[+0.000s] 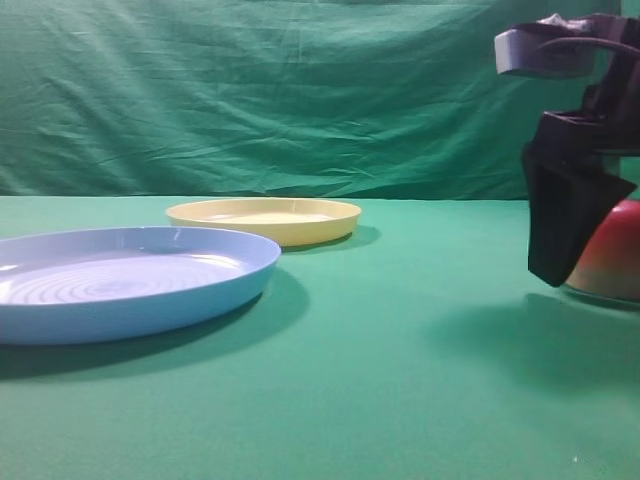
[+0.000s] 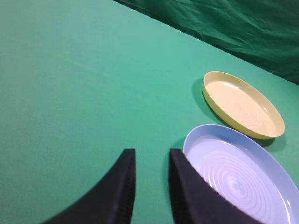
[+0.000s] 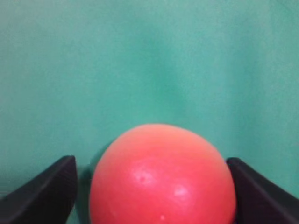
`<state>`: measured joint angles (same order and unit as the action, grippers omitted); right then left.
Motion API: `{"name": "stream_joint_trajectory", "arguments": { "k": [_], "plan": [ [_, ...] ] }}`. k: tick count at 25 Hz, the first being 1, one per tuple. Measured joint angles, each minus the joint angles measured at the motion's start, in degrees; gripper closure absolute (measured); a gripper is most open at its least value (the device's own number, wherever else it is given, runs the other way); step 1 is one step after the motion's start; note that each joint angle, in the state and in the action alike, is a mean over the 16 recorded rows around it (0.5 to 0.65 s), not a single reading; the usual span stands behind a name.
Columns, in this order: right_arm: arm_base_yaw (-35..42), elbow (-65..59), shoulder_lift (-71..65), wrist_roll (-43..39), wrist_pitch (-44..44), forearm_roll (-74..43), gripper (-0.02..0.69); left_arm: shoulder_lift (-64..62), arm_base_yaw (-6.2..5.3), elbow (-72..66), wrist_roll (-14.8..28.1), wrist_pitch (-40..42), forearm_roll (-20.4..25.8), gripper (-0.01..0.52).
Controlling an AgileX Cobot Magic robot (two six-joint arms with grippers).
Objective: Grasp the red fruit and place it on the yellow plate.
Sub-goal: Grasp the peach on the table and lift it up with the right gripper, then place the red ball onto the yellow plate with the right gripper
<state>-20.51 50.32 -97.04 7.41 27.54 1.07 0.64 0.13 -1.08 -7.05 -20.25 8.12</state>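
Observation:
The red fruit (image 3: 161,179) fills the lower middle of the right wrist view, resting on the green cloth. My right gripper (image 3: 150,161) is open and straddles it. The left finger stands a little off the fruit; the right finger looks to be against its side. In the exterior view the fruit (image 1: 618,255) sits at the far right edge, half hidden behind the right gripper (image 1: 585,265). The empty yellow plate (image 1: 265,220) lies far off at centre left; the left wrist view shows the yellow plate (image 2: 243,105) too. My left gripper (image 2: 152,156) hangs open with a narrow gap, holding nothing.
A larger light blue plate (image 1: 130,310) with concentric rings lies at the front left, close to the yellow plate; in the left wrist view the blue plate (image 2: 243,177) is just right of the left fingers. A green curtain (image 1: 300,90) closes off the back.

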Motion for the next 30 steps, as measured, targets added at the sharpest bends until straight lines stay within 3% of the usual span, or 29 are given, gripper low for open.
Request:
{"name": "stream_joint_trajectory", "arguments": {
  "k": [8,18,22,30],
  "plan": [
    [-3.8,12.7,-1.9,0.0,1.0,-0.2,0.444,0.0,0.0,0.0,0.0,0.0,0.0,0.357],
    [-10.3,37.7,-15.1,0.0,0.8,0.7,0.463,0.0,0.0,0.0,0.0,0.0,0.0,0.357],
    [-11.7,45.1,-22.1,0.0,0.6,1.2,0.419,0.0,0.0,0.0,0.0,0.0,0.0,0.357],
    [-13.1,51.7,-29.7,0.1,1.9,0.4,0.204,0.0,0.0,0.0,0.0,0.0,0.0,0.357]
  ]
}}
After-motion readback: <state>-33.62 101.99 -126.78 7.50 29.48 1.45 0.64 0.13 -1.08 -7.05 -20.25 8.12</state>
